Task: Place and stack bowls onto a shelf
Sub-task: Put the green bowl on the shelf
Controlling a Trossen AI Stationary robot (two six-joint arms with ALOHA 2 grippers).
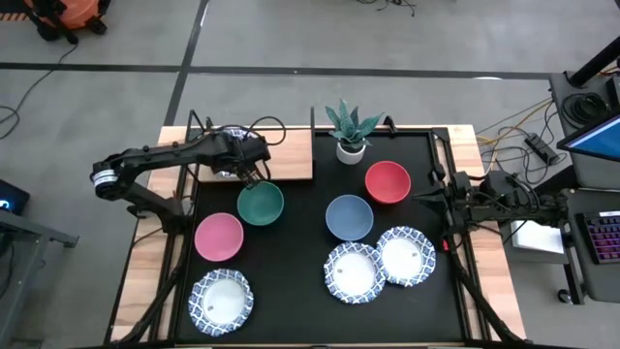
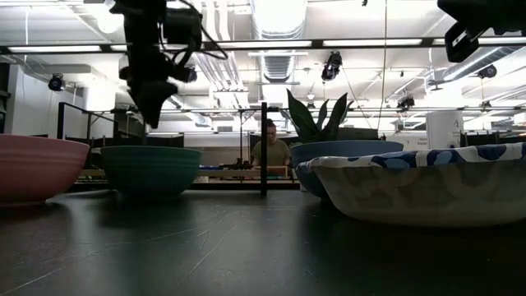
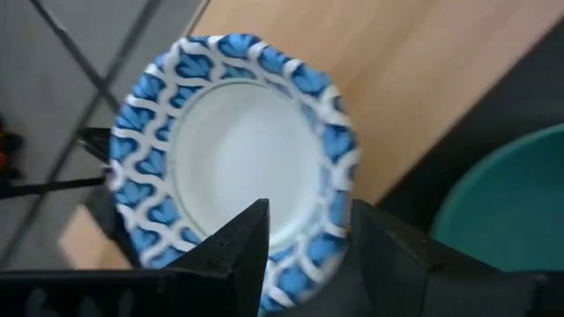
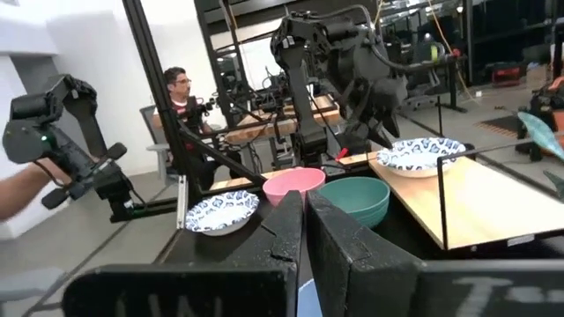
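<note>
One blue-and-white patterned bowl (image 3: 233, 145) sits on the light-wood shelf (image 1: 286, 155) at the table's far left; in the high view my left arm mostly covers it. My left gripper (image 3: 308, 216) (image 1: 249, 173) hovers open just above the bowl's near rim, touching nothing. On the black table stand the green (image 1: 261, 203), pink (image 1: 218, 236), blue (image 1: 349, 216) and red (image 1: 387, 181) bowls and three patterned bowls (image 1: 221, 301) (image 1: 355, 271) (image 1: 407, 255). My right gripper (image 4: 304, 216) (image 1: 422, 199) waits shut at the table's right edge.
A white pot with a green plant (image 1: 350, 131) stands at the far edge, right of the shelf. The two patterned bowls at the near right touch each other. Bare shelf board lies right of the placed bowl. People (image 4: 181, 88) show in the room beyond the table.
</note>
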